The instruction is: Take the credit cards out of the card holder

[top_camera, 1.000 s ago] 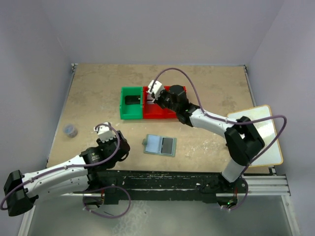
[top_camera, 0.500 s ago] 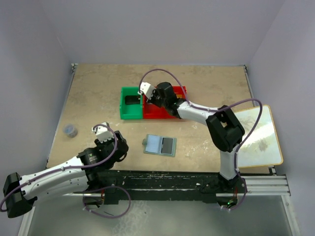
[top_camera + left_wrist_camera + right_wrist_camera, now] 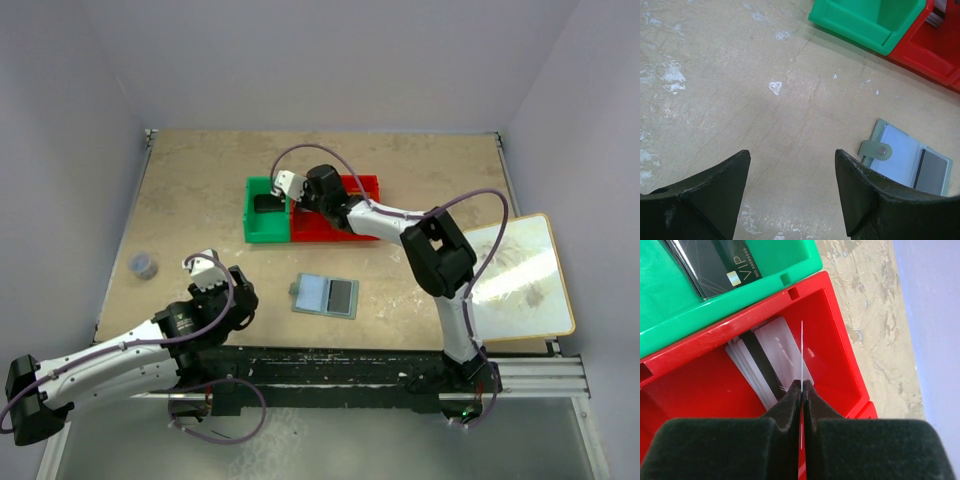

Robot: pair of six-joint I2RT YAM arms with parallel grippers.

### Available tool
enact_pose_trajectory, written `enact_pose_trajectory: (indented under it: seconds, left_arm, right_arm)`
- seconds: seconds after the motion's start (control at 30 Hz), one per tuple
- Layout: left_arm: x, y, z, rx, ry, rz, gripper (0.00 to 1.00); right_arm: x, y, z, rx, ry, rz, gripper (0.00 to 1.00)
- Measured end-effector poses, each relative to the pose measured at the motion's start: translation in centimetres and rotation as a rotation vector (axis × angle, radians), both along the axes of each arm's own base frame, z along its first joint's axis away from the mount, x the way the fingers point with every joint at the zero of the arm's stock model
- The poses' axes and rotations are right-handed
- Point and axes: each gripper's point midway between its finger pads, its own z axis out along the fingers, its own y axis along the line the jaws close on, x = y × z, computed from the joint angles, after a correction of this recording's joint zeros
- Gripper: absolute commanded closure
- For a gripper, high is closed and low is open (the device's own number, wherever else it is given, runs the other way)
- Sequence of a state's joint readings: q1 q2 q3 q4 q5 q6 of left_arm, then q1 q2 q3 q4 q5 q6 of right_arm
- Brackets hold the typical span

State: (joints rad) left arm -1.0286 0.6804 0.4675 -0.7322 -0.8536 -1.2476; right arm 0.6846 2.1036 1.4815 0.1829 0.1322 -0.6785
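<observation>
Beige, scuffed tabletop (image 3: 200,180) sat between pale walls, with a green bin (image 3: 250,212) and a red bin (image 3: 368,185) touching side by side toward the far side. The card holder (image 3: 325,295) lay opened flat on the table nearer the arm bases, apart from both bins, its snap tab (image 3: 876,150) sticking out from one edge and a dark card (image 3: 932,172) showing in one panel. The left gripper (image 3: 790,185) hovered low over bare table beside the holder, jaws spread wide and grasping nothing. The right gripper (image 3: 802,386) was over the red bin, its jaws clenched on a thin white card (image 3: 802,347) seen edge-on, above a stack of cards (image 3: 765,365) lying in that bin. A black VIP card (image 3: 725,265) lay in the green bin.
</observation>
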Motion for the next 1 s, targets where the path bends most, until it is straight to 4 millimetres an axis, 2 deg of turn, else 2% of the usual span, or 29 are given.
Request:
enact_pose_trajectory:
  seconds: [0.27, 0.53, 0.67, 1.0]
  left_arm:
    - [0.0, 0.2, 0.0, 0.008, -0.001, 0.005, 0.33]
    - [-0.1, 0.3, 0.2, -0.004, -0.007, 0.006, 0.34]
    - [-0.1, 0.3, 0.3, -0.012, -0.01, 0.009, 0.34]
    - [-0.1, 0.3, 0.4, -0.016, -0.012, 0.009, 0.34]
  right_arm:
    - [1.0, -0.2, -0.3, -0.071, -0.051, 0.012, 0.94]
    - [1.5, -0.1, -1.8, -0.124, -0.065, 0.037, 0.9]
    - [1.8, -0.3, -1.9, -0.141, -0.079, 0.032, 0.84]
    - [2.0, -0.5, -1.7, -0.173, -0.098, 0.04, 0.81]
